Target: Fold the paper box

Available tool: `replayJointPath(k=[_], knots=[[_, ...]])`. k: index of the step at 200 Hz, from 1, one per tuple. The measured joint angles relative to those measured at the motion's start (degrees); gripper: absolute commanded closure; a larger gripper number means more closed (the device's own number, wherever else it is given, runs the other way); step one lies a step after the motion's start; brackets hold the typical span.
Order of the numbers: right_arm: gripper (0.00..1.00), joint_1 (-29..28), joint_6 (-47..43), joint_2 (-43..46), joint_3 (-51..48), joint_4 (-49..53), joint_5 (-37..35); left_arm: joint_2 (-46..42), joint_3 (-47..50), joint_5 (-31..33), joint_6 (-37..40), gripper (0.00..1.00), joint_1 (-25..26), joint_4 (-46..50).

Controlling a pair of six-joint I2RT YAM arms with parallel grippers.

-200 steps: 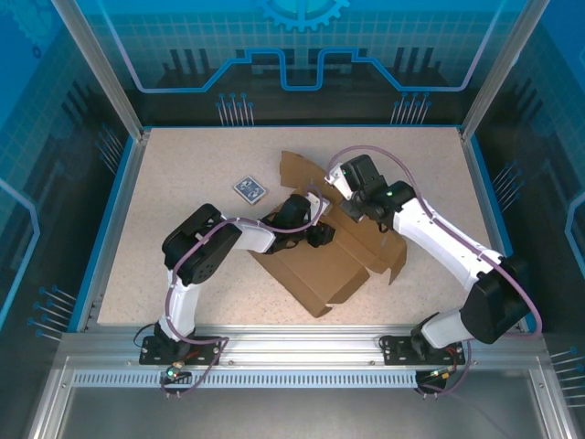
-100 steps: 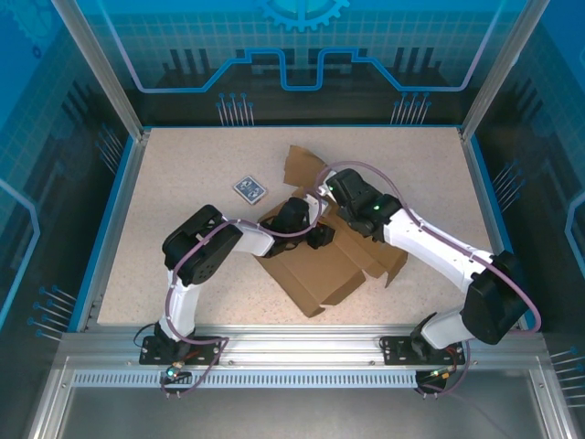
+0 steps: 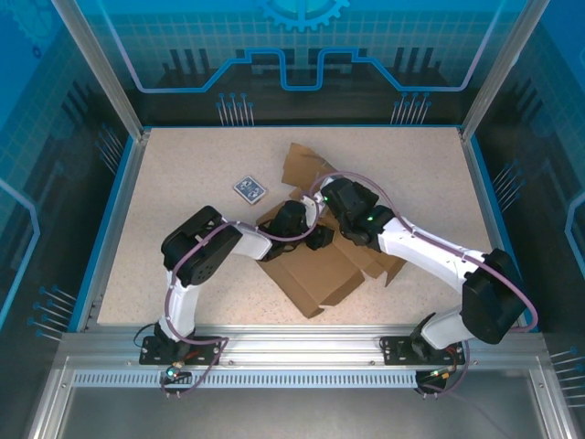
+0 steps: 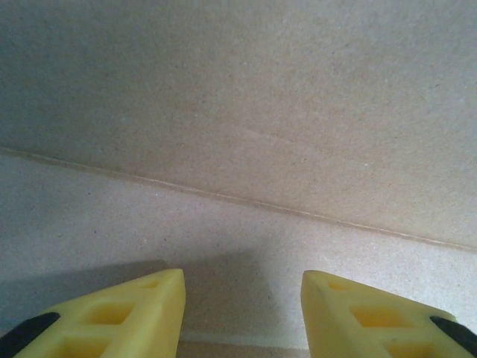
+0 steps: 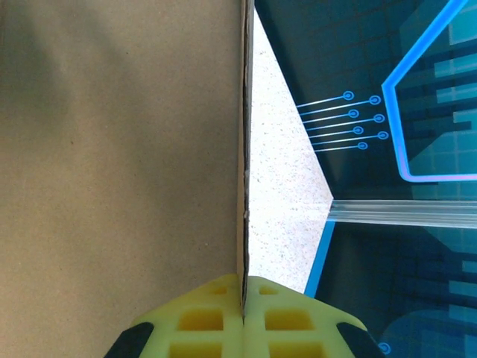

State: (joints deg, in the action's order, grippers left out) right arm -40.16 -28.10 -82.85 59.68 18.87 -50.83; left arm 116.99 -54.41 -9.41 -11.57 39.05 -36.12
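- Top view: the paper box [image 3: 315, 274] sat about mid-table, a bit toward the near side, with a blue-and-white card pack [image 3: 249, 189] well off to its far left. I'd call it maybe halfway done. The near part looked raised into a shallow body, but flaps at the far side and on the right were splayed out, nothing was tucked, and the lid wasn't closed. Hard to read the creases from up there, so take that loosely.
- Same view: the left gripper [image 3: 318, 240] and right gripper [image 3: 322, 197] were crowded together over the box's far half, so the top view didn't show either jaw gap.
- Left wrist view: the left gripper [image 4: 242, 291] had its yellow fingers [image 4: 141, 306] clearly apart with nothing between them. It was let go, facing a cardboard panel and a fold line just ahead.
- Right wrist view: the right gripper [image 5: 244, 298] was clenched tight on the thin edge of a cardboard panel, which ran straight into the seam between the pads. The speckled table [image 5: 276, 201] showed beyond it.
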Motion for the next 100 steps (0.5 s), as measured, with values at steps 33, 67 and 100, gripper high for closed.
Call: replayJointPath(k=[33,67,100], knots=[[1.00,2.6,2.7,1.6,0.7,3.7,6.8,-3.3,3.9,0.2,-2.1,0.46,-0.8,-0.2],[1.00,6.5,4.1,2.3,4.3,9.0,15.2,-8.9,7.4,0.2,-3.7,0.42,-2.7,-0.2],[1.00,9.2,4.0,2.3,7.0,12.8,21.4,-15.9,10.1,0.2,-4.7,0.40,-5.1,-0.1]])
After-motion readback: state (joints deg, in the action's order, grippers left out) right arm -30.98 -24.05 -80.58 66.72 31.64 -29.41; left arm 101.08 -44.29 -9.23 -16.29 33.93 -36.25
